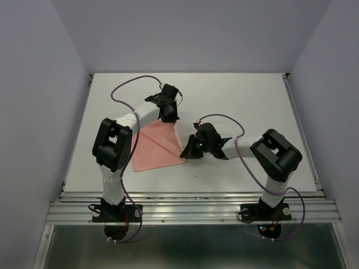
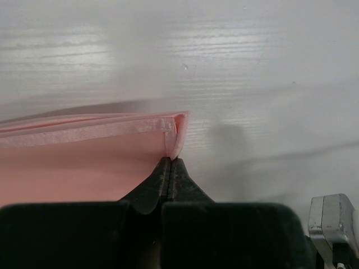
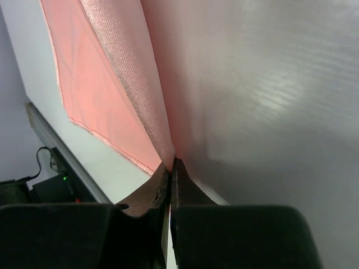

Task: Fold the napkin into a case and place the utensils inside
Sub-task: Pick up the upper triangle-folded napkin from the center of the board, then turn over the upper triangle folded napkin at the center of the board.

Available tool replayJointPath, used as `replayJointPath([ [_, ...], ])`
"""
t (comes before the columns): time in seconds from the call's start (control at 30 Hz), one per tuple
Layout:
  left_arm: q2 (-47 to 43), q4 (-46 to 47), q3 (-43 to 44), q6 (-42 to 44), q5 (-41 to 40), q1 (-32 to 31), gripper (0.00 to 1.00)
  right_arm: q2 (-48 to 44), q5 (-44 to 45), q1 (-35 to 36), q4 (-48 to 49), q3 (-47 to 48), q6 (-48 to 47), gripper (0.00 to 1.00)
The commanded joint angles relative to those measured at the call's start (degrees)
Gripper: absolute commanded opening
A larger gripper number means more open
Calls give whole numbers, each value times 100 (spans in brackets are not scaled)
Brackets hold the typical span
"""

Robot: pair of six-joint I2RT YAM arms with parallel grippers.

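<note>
The salmon-pink napkin [image 1: 159, 147] lies folded on the white table, left of centre. My left gripper [image 1: 169, 116] is shut on its far right corner; the left wrist view shows the hemmed corner [image 2: 175, 134] pinched between the jaws [image 2: 170, 161]. My right gripper [image 1: 186, 152] is shut on the near right corner; in the right wrist view the cloth [image 3: 120, 95] runs up from the closed jaws [image 3: 171, 163]. The right edge of the napkin is held between the two grippers. No narrow strip case shows. The utensils are out of view.
Purple cables [image 1: 126, 87] loop over both arms. White walls enclose the table on the left, back and right. A metal rail [image 1: 190, 196] runs along the near edge, and the right half of the table [image 1: 263, 106] is bare white surface.
</note>
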Motion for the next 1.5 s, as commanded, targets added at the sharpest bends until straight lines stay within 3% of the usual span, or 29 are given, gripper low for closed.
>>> replayJointPath([
  [0.0,-118,107,561,-112,331,139,0,-484,956,32,-1005,547,-598,1],
  [0.47,339,204,2011,-94,964,209,0,-1380,3857,32,-2843,1585,-1732,1],
  [0.57,645,318,2712,-164,1245,236,0,-1538,4620,32,-3150,1857,-2275,1],
  [0.77,1384,520,4102,-305,1711,271,0,-1645,5194,-468,-3204,2489,-3128,1],
  [0.93,2008,880,5123,-665,2028,437,0,-1277,5160,-768,-3020,3061,-4277,1],
  [1.0,2035,1169,5124,-788,2055,517,0,-1153,5256,-829,-2618,3132,-4675,1],
  [1.23,1991,1496,5106,-999,2204,860,0,-836,4940,-1383,-2589,3984,-5256,1],
  [1.47,1544,1698,4501,-1052,2371,904,0,-1292,3570,-1383,-3036,3923,-5170,1],
])
